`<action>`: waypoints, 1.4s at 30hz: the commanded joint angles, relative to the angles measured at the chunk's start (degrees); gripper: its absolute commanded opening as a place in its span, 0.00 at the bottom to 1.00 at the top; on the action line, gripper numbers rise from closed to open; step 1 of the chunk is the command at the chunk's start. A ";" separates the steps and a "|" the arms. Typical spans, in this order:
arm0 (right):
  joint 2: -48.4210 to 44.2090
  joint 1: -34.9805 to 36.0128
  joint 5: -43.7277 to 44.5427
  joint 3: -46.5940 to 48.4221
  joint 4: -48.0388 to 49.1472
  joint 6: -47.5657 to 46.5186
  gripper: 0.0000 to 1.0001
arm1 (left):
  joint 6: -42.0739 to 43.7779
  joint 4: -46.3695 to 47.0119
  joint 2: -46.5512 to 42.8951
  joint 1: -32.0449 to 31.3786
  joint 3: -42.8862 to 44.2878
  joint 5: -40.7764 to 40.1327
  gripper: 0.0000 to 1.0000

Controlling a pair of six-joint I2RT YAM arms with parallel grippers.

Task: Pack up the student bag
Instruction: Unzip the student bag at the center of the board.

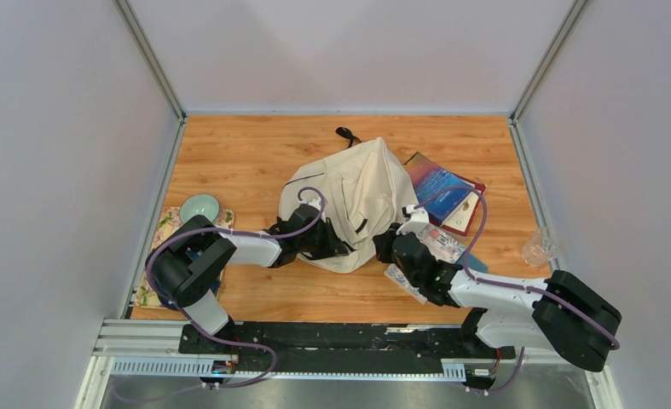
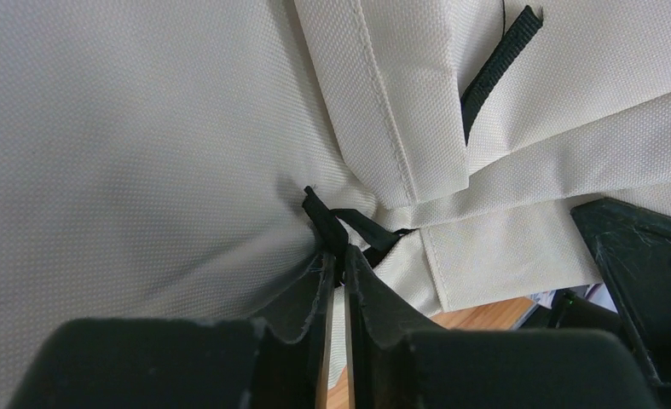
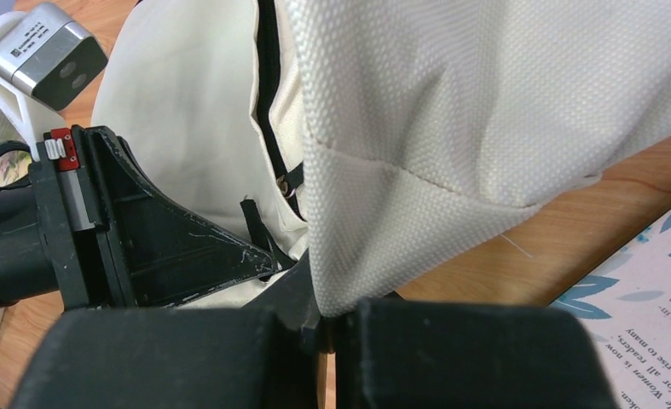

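While both arms work at its near edge, the student bag [image 1: 361, 192] sits slumped mid-table, its top pointing to 12 o'clock. At about 7 o'clock on the bag, the left gripper [image 2: 336, 264] is pinched shut on a thin black pull tab [image 2: 325, 217], which is drawn taut against puckered fabric. At 5 o'clock the right gripper [image 3: 327, 328] is clamped on a loose corner of cream cloth. That pairing reads as anchor and pull - one side bracing the fabric so the black zipper [image 3: 268, 85] can run, probably to open the bag for loading. Whether it has parted I cannot tell. A red-and-blue book [image 1: 441, 189] touches the bag at 2 o'clock, with a patterned booklet [image 1: 444, 244] at 4 - likely cargo, close by. The green bowl [image 1: 199, 207] at 9 and the clear cup [image 1: 539, 247] at 3 lie well apart.
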 commanded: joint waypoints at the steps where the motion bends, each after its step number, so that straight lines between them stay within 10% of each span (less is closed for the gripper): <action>1: -1.28 2.27 -6.15 -0.91 4.59 -1.85 0.00 | 1.48 1.47 2.40 -0.24 1.85 1.87 0.12; 16: -0.40 -4.22 -4.39 4.52 -4.63 -2.47 0.00 | 11.05 -8.27 -3.92 0.02 0.44 -8.32 0.00; 42: 20.77 -26.38 -34.62 31.69 -9.64 -9.41 0.00 | 20.64 -17.51 -20.36 1.61 -3.16 -15.88 0.00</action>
